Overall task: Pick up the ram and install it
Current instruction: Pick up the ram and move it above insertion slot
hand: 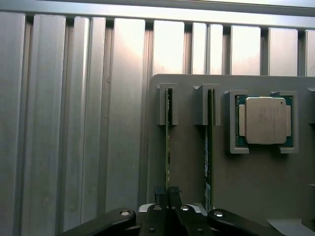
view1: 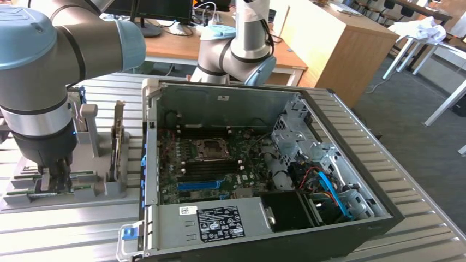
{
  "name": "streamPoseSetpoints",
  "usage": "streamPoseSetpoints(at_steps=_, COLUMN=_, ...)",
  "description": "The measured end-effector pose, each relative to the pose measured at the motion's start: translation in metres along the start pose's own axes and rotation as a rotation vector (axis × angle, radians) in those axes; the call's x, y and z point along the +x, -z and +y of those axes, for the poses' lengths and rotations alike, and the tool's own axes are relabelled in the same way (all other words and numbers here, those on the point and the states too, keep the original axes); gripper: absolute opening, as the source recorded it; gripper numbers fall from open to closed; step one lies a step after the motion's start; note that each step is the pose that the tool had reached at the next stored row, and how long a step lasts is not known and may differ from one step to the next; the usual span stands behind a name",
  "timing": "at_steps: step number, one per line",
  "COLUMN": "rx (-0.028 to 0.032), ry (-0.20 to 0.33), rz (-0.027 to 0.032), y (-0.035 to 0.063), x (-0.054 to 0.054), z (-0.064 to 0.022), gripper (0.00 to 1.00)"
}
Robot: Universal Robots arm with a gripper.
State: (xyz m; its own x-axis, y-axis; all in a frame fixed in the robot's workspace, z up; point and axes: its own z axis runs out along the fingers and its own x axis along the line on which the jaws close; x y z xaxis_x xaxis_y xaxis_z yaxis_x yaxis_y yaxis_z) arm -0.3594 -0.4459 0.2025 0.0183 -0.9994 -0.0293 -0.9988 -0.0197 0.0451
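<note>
My claw (hand: 166, 192) is reaching down over the grey holder (hand: 189, 162) on the slatted metal table (hand: 74, 123), at the exterior view's left, beside the open computer case (view1: 218, 103).

The ram (hand: 167, 132) is standing on edge in its slot in the holder. My fingertips (hand: 160, 191) are pinching it, one on each face, with no gap showing; I am grasping the ram.

A second ram stick (hand: 209, 147) is standing in the neighbouring slot, untouched. It is sitting between my ram and the square silver processor (hand: 266, 120), which is lying flat in its own pocket.

The motherboard (view1: 218, 164) is lying exposed inside the case, well apart from my claw.
</note>
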Motion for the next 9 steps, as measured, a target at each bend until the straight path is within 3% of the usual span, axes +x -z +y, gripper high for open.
streamPoseSetpoints(at_steps=1, rx=0.0, ry=0.0, rz=0.0, y=0.0, x=0.0, z=0.0, gripper=0.13)
streamPoseSetpoints(at_steps=9, rx=0.0, ry=0.0, rz=0.0001, y=0.0, x=0.0, z=0.0, gripper=0.13)
